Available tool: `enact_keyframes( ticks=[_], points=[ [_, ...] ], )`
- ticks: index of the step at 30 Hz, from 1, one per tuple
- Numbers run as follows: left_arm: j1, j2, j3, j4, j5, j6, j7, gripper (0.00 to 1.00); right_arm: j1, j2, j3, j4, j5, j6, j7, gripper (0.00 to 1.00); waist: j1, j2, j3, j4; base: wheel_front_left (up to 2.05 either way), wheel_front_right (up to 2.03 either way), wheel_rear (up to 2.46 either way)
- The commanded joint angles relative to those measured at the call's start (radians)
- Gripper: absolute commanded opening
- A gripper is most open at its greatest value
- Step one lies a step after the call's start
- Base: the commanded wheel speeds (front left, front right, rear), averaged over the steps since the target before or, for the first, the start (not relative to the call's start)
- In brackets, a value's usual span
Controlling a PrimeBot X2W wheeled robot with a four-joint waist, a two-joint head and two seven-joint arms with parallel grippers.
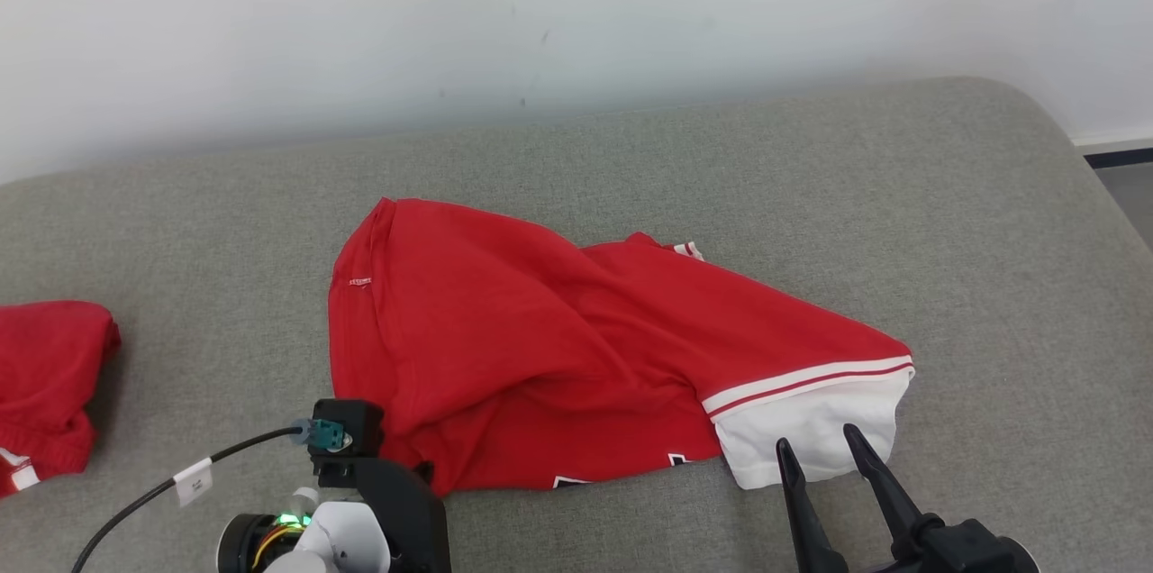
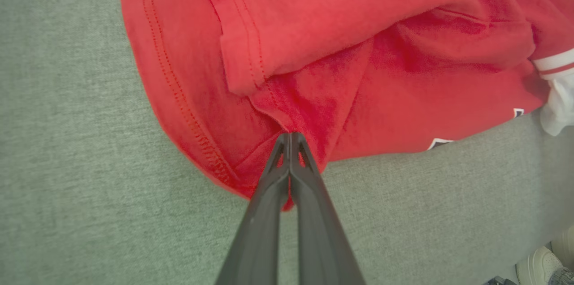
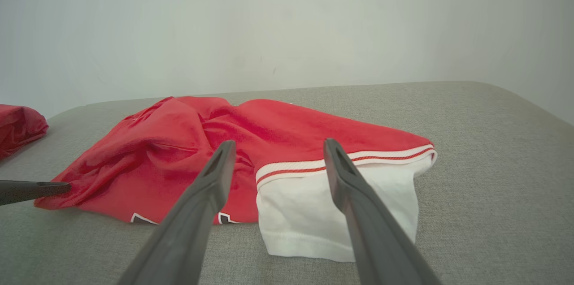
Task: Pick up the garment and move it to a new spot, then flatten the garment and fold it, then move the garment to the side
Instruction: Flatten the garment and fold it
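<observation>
Grey couch (image 1: 991,222) | left fingers (image 2: 290,138) pinching garment (image 1: 540,339) | right fingers (image 1: 865,451) spread

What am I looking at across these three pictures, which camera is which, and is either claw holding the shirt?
The machine is a two-armed robot working at a grey cushioned surface. The head view looks down from its head. The other two come from cameras on each wrist, looking along that arm's two long dark fingers.

On the surface lies a crumpled red shirt with a white sleeve trimmed in red stripes. Another red garment sits apart at the robot's far left.

The left gripper is shut, its tips pinching the red fabric near the shirt's hem. The right gripper is open and holds nothing; its fingers point toward the white sleeve. In the head view the tips overlap the sleeve, but whether they touch it is unclear.
</observation>
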Motion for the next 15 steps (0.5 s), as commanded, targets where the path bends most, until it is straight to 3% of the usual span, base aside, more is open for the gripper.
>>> enact_keyframes(
  ticks=[1,7,15],
  points=[
    [0.014,-0.001,0.000,-0.007,-0.011,-0.002,-0.009,0.00,0.011,0.002,0.001,0.000,0.004,-0.002,-0.001,1.00,0.0000,0.0000,-0.005,0.000,0.00,0.00,0.00],
    [0.047,0.003,0.019,-0.039,-0.017,-0.006,-0.077,0.00,0.018,0.001,0.001,0.002,0.003,-0.002,-0.001,1.00,0.0000,0.0000,-0.021,0.005,0.00,0.00,0.00],
    [0.183,0.030,0.074,-0.211,-0.025,-0.020,-0.268,0.00,0.033,0.001,-0.018,-0.008,-0.003,-0.002,-0.001,1.00,0.0000,0.0000,-0.025,0.024,0.00,0.00,0.00]
  ],
)
